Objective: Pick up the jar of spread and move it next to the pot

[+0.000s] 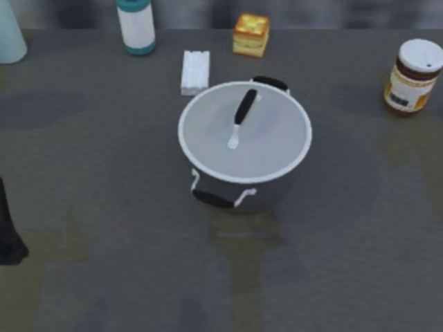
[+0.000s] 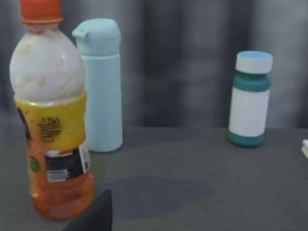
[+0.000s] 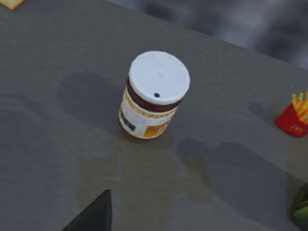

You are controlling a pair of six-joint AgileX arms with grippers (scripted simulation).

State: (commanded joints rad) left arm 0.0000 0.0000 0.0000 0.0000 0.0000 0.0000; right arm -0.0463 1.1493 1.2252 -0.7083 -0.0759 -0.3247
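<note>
The jar of spread [image 1: 413, 76] stands upright at the table's far right: dark brown, white lid, orange-yellow and white label. The right wrist view looks down on the jar of spread [image 3: 153, 95], which is apart from my right gripper [image 3: 137, 227]. Only one dark fingertip [image 3: 98, 211] shows, with nothing beside it, so the gripper is open and empty. The right arm is out of the top view. The grey pot [image 1: 243, 142] sits mid-table, lid on, black handle on top. My left gripper [image 1: 10, 243] is parked at the left edge, open.
A teal bottle with white cap [image 1: 136, 25], a white block [image 1: 195, 71] and a small orange box [image 1: 250, 34] stand behind the pot. An orange drink bottle [image 2: 50, 113] and a pale blue flask [image 2: 100, 86] are near the left gripper. A red fries box [image 3: 293, 115] lies past the jar.
</note>
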